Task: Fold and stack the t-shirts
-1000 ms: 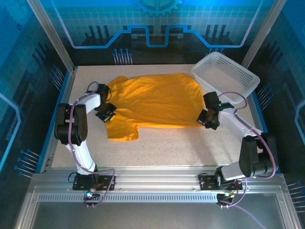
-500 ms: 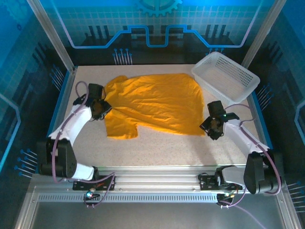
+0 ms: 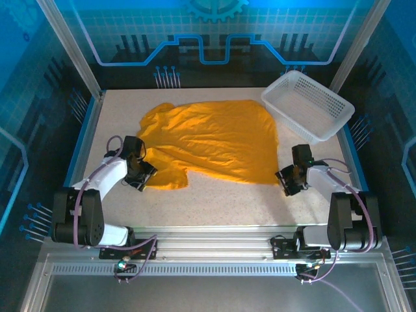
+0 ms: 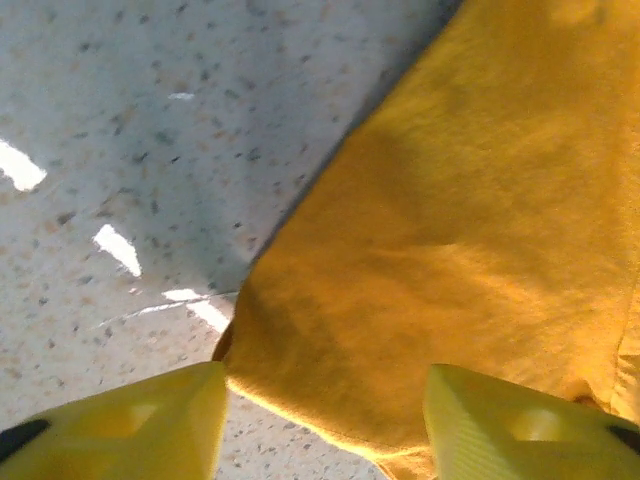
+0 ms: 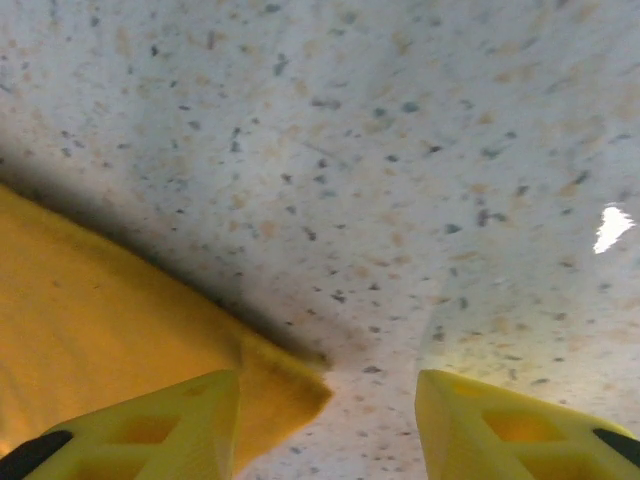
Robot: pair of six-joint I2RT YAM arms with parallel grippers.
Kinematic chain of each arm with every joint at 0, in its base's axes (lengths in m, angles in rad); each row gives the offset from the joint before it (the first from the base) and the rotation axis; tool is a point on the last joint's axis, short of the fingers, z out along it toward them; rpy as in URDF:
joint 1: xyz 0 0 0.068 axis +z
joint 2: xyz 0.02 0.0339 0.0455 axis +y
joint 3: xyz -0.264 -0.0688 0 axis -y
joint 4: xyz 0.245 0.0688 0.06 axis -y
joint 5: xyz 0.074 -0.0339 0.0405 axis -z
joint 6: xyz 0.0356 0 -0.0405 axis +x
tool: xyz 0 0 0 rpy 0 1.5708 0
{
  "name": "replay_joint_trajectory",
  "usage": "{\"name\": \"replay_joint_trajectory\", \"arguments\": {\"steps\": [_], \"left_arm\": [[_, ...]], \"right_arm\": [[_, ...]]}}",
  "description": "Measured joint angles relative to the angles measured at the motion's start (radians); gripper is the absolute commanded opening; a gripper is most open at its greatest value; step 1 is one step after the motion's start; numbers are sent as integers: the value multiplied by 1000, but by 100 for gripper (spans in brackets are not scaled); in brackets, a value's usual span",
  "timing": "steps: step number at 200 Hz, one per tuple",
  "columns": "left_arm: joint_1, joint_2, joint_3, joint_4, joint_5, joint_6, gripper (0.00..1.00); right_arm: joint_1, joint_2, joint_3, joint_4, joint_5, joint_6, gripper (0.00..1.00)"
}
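Note:
The orange-yellow t-shirt (image 3: 208, 140) lies spread across the middle of the table, one sleeve toward the near left. My left gripper (image 3: 139, 175) is low at that sleeve's edge. In the left wrist view the t-shirt (image 4: 450, 200) hem runs between the yellow fingers (image 4: 120, 430), and the left gripper (image 4: 325, 425) is open. My right gripper (image 3: 286, 181) sits at the shirt's near right corner. In the right wrist view the t-shirt (image 5: 100, 320) corner lies loose by one of the fingertips (image 5: 150, 430), and the right gripper (image 5: 325, 425) is open over bare table.
A white mesh basket (image 3: 309, 104) stands at the far right corner, just right of the shirt. Blue rails line the left and right edges of the speckled table (image 3: 221, 201). A bare strip of table runs between the shirt and the arm bases.
Both grippers have opened and let go of the shirt. Both arms have drawn back toward the near edge, and the shirt's near right corner now lies closer to me.

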Motion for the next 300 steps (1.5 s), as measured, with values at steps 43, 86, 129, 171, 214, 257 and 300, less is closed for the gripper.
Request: {"name": "replay_joint_trajectory", "arguments": {"steps": [43, 86, 129, 171, 214, 257, 300], "left_arm": [[-11, 137, 122, 51, -11, 57, 71], [-84, 281, 195, 98, -23, 96, 30], [-66, 305, 176, 106, -49, 102, 0], [-25, 225, 143, 98, -60, 102, 0], [126, 91, 70, 74, -99, 105, 0], [173, 68, 64, 63, -100, 123, 0], [166, 68, 62, 65, -53, 103, 0]], "right_arm": [[16, 41, 11, 16, -40, 32, 46], [46, 118, 80, -58, -14, 47, 6], [155, 159, 352, -181, 127, -88, 0], [392, 257, 706, -352, 374, -302, 0], [614, 513, 777, -434, 364, -406, 0], [667, 552, 759, -483, 305, -412, 0], [539, 320, 557, -499, 304, -389, 0]]}}
